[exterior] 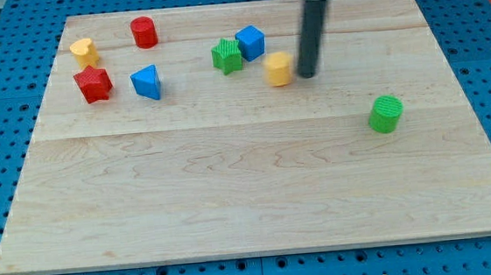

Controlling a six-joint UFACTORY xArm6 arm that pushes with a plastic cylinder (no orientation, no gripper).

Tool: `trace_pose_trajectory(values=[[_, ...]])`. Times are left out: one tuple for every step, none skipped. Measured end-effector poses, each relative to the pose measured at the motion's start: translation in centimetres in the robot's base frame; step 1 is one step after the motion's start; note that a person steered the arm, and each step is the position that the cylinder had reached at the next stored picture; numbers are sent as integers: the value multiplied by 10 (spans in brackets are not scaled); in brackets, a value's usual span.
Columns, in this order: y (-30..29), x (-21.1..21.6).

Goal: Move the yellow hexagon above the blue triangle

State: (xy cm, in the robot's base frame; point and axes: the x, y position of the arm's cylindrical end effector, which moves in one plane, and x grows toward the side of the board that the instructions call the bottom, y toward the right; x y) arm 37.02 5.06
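The yellow hexagon (pixel 279 68) lies on the wooden board right of centre near the view's top. My tip (pixel 307 74) stands just to its right, touching or nearly touching it. The blue triangle (pixel 146 82) lies well to the left of the hexagon, at about the same height in the view. The rod rises from the tip to the view's top edge.
A green star (pixel 227 55) and a blue cube (pixel 250 42) sit between hexagon and triangle, slightly higher. A red star (pixel 93 84), a yellow heart (pixel 84 52) and a red cylinder (pixel 143 31) lie at the upper left. A green cylinder (pixel 386 113) is at the right.
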Motion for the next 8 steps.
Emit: trace_pose_trajectory(values=[[-35,16],[-6,5],[-89,-14],[-84,8],[-99,31],[-131,-3],[-124,-31],[-105,-42]])
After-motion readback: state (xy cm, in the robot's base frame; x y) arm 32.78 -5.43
